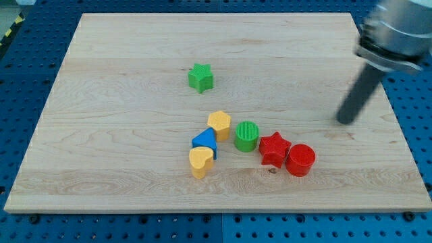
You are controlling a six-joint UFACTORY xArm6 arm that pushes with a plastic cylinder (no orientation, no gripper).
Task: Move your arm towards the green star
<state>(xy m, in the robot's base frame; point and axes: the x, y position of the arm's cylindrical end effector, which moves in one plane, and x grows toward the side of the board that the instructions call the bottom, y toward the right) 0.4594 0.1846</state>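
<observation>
The small green star-shaped block sits alone in the upper middle of the pale wooden counter, well apart from every other block. The tool here is a straight dark rod with no jaws to open or close; its tip rests at the frame's right, touching nothing and holding nothing. From the tip the star lies far to the left and somewhat higher in the frame, so the coming move looks like a long leftward, slightly upward slide. Below the star, in the lower middle, a cluster gathers: a yellow hexagonal block, a blue block, a yellow heart block, a green cylinder, a red star block and a red cylinder. The cluster lies below that line of travel.
</observation>
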